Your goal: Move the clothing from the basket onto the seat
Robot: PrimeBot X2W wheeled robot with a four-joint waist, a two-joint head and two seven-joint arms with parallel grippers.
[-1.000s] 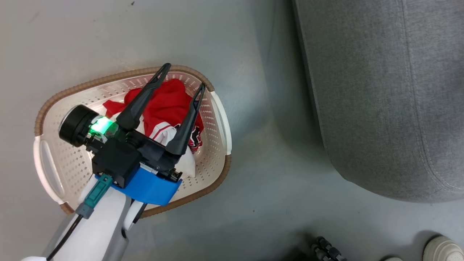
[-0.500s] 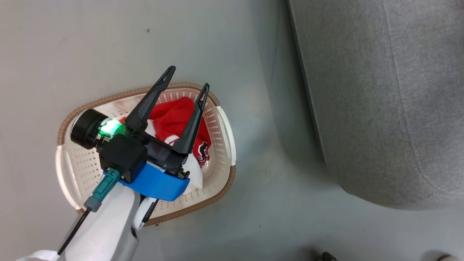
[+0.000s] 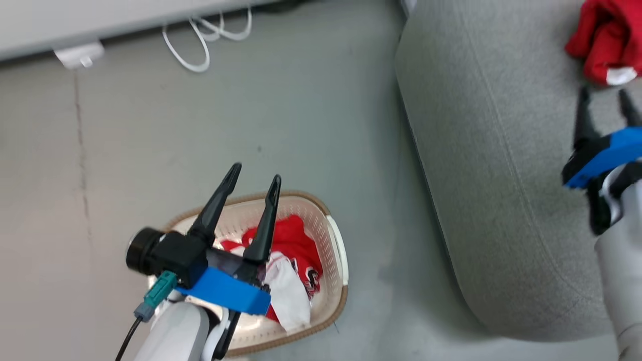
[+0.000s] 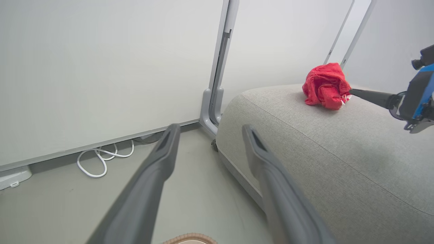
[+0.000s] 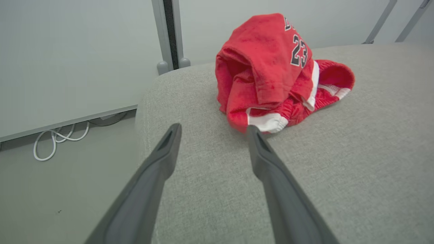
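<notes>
— Red jersey, soft and crumpled: that bundle (image 5: pixel 271 74) lies on the seat (image 5: pixel 339 176), at two o'clock in your head view. It slumps in loose folds, white ribbed cuffs and a black-and-white 23 showing.

— Your right gripper (image 5: pixel 213 127) sits at its six o'clock, fingers spread wide, nothing between them. One tip looks close to a white cuff; whether it touches, you can't tell.

— I'd judge the wide spread lets the cloth lie free, so nothing snags when you draw away. The seat's grey weave is coarse, with a stitched seam and rounded corner; knit should grip it, not slide.

— Look to seven o'clock. The basket (image 3: pixel 318 218) stands on the smooth floor (image 3: pixel 251 100) near the seat's corner, probably to keep your carry short. Cream plastic, perforated walls, brown woven-look rim, a white handle on its three o'clock side.

— More clothing (image 3: pixel 296 240) is heaped inside, red with a white piece draped toward the near rim, so you're partway through.

— Your left gripper (image 3: pixel 256 174) hangs above that heap, also wide and empty, fingers pointing toward twelve o'clock. It looks placed for the next dip; aim for a raised fold, since limp cloth bunches.
</notes>
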